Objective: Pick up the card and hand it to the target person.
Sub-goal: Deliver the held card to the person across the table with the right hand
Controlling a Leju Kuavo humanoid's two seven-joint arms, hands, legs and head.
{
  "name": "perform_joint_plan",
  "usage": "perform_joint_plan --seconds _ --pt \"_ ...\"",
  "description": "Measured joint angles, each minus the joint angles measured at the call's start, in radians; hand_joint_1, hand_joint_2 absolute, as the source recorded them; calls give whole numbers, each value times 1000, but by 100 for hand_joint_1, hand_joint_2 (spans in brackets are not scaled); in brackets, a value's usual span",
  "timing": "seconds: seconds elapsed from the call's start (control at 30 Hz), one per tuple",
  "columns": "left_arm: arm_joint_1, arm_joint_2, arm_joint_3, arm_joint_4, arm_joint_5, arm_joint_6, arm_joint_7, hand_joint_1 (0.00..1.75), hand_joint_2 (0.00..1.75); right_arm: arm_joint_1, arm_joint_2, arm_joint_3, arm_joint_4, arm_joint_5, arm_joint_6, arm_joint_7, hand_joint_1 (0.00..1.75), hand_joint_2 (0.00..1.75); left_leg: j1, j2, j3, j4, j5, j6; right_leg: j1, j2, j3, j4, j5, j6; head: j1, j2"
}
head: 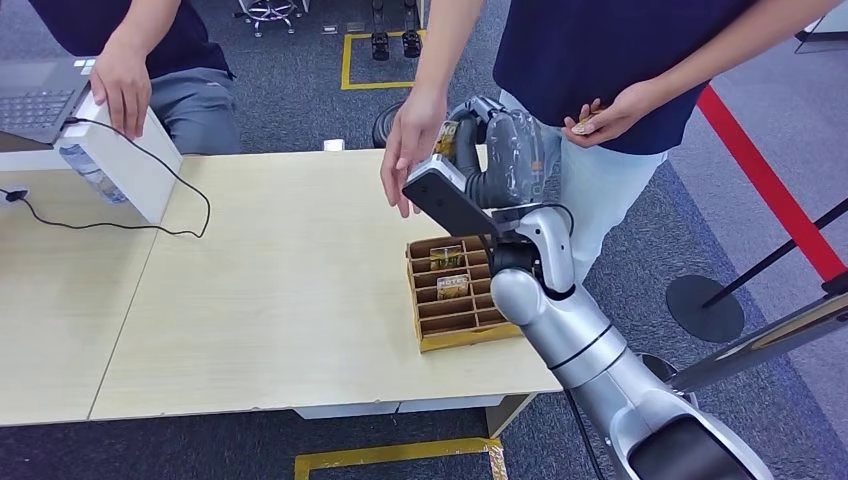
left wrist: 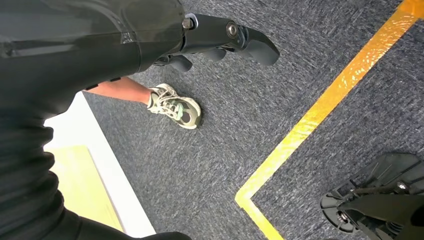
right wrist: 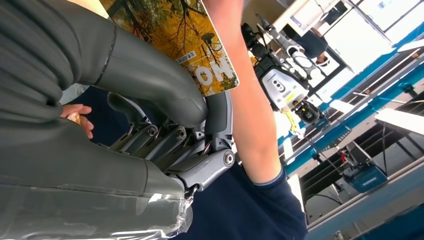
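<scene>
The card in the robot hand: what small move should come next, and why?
Probably a short reach of the right robot hand toward the person's open hand, then a release. The card is pinched between the thumb and a finger, lifted above the cardboard tray. The person's hand waits just beside it, apparently not yet gripping the card.
</scene>
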Motion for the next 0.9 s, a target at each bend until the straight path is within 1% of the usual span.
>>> perform_joint_plan --seconds 0.23,0.37,0.43,0.5,0.57,0.9 --pt "-3 0 0 0 -2 0 3 0 175 -8 10 0 29 15 -16 4 161 175 0 0 0 0 0 0 0 0 0 0 0 0 0 0" --pt "-6 0 0 0 -6 0 11 0 175 -24 19 1 61 30 -37 -1 175 175 0 0 0 0 0 0 0 0 0 0 0 0 0 0" --pt "-7 0 -1 0 -14 8 17 0 175 -30 25 1 77 36 -47 -5 150 175 0 0 0 0 0 0 0 0 0 0 0 0 0 0" --pt "-8 0 -4 0 -21 20 21 0 87 -33 31 1 90 38 -53 -7 63 175 0 0 0 0 0 0 0 0 0 0 0 0 0 0" --pt "-9 0 -7 0 -21 30 19 0 0 -33 34 1 101 37 -55 -7 0 175 0 0 0 0 0 0 0 0 0 0 0 0 0 0" --pt "-9 0 -17 0 -21 33 20 0 0 -33 41 1 140 29 -57 -7 0 175 0 0 0 0 0 0 0 0 0 0 0 0 0 0"
